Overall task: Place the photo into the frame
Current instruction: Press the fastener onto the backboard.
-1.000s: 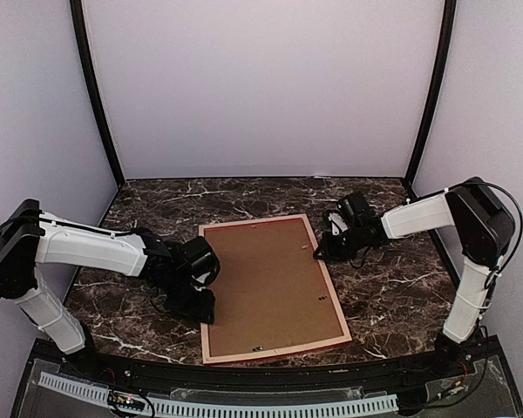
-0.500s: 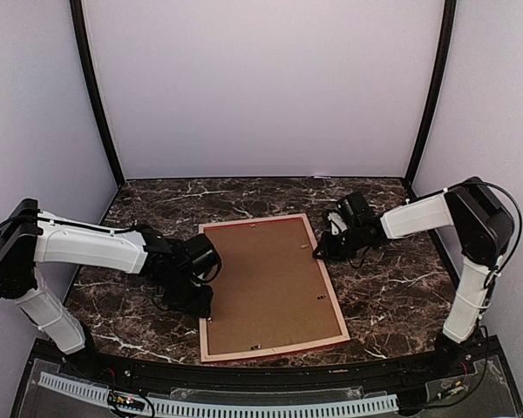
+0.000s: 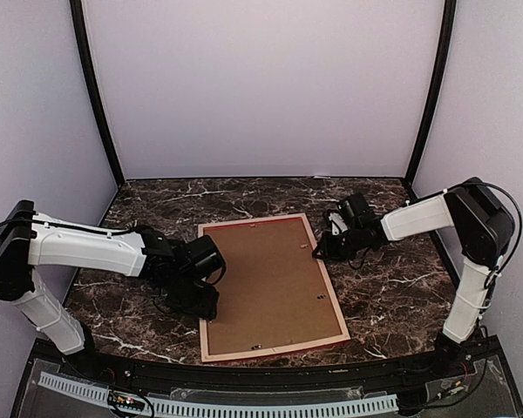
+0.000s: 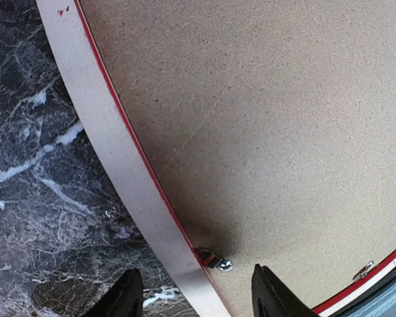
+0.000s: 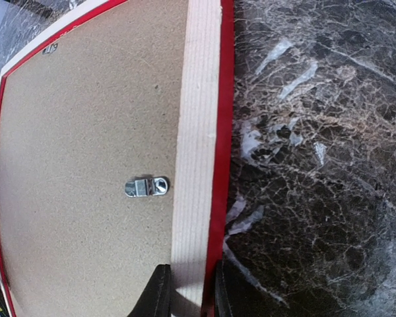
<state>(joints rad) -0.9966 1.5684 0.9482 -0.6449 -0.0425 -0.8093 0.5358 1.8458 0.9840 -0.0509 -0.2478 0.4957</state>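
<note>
Left gripper [image 4: 197, 294]: fingers [image 4: 124, 298] spread wide astride the left rail of the frame [image 4: 119, 152], gripping nothing. Right gripper [image 5: 191, 290]: narrowed to a pinch on the frame's right rail. Frame: lies back up mid-table [image 3: 157, 209], brown backing board [image 3: 266, 279] seated inside. Clearest in the wrist views: a metal turn clip [image 4: 214, 261], a hanger plate [image 5: 146, 187], red edging.

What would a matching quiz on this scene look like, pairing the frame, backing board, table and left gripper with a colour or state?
Things:
1 frame
2 backing board
3 table
4 left gripper

Colours or states:
A dark marble
B plain brown
C pale wood with a red edge
D open, astride the frame's edge

Pairs: 1-C, 2-B, 3-A, 4-D
</note>
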